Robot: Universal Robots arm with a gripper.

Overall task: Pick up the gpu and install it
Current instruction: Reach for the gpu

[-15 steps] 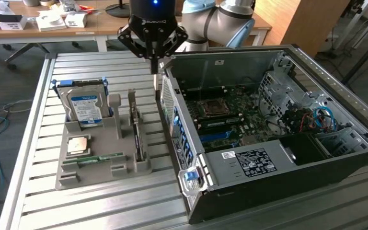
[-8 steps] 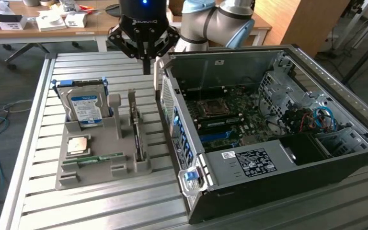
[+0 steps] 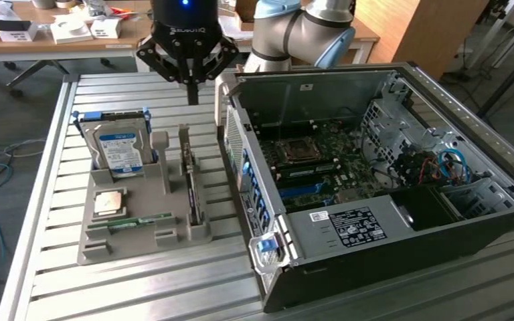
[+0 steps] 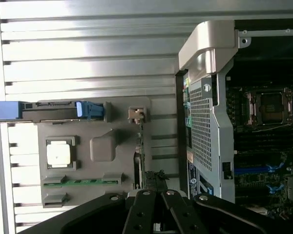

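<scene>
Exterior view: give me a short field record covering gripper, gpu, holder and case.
gripper: gripper shut, holding nothing, hanging above the table near the holder's far end
gpu: gpu stands on edge in the holder, apart from the gripper
holder contents: also a hard drive, a cpu and a memory stick
case: case open, on the exterior view's right of the holder, motherboard exposed
task state: gpu not yet picked up
</scene>
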